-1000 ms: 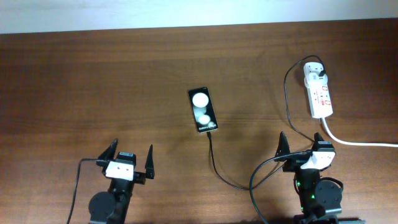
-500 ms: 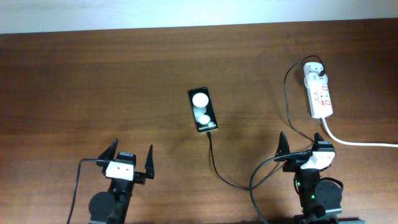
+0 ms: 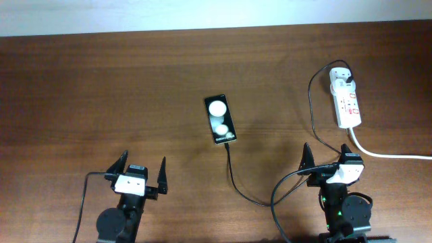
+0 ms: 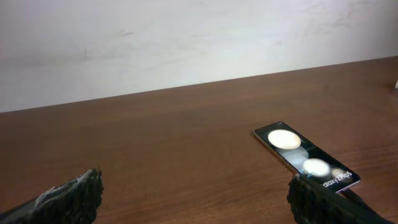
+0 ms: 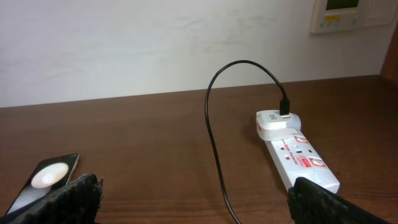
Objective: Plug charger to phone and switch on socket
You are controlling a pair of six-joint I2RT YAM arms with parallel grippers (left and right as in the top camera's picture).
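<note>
The black phone [image 3: 220, 119] lies flat mid-table, two white circles on its screen; it also shows in the left wrist view [image 4: 305, 155] and the right wrist view [image 5: 43, 180]. The thin black charger cable [image 3: 233, 177] runs from the phone's near end, loops right and up to its white plug [image 3: 341, 80] seated in the white socket strip [image 3: 347, 106]; both show in the right wrist view, the cable [image 5: 214, 143] and the strip [image 5: 298, 158]. My left gripper [image 3: 142, 174] is open and empty, near-left of the phone. My right gripper [image 3: 327, 162] is open and empty, below the strip.
A thick white cord [image 3: 388, 154] runs from the strip's near end off the right edge. The robots' thicker black cables [image 3: 280, 196] loop beside the right arm base. A white wall [image 4: 186, 43] stands behind the table's far edge.
</note>
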